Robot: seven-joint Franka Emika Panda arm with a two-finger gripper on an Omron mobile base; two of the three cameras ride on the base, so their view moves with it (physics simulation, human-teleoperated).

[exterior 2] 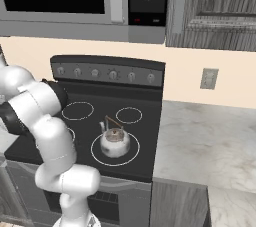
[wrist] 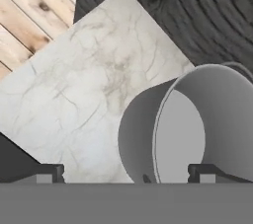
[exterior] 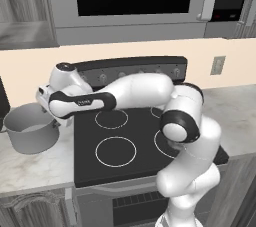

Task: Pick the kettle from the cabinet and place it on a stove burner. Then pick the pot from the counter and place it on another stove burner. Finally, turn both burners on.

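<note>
The kettle [exterior 2: 115, 142] already sits on a near burner. The pot [exterior: 31, 129] stands on the worktop [exterior: 35, 163] left of the stove, just beside the claw [wrist: 126, 171], whose jaws are apart above the pot's near rim.

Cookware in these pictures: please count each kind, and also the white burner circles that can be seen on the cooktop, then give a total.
Kettle: 1, standing on a front burner circle
Pot: 1, on the counter left of the cooktop
Burner circles: 4 visible, one partly behind the arm
Total: 6
</note>
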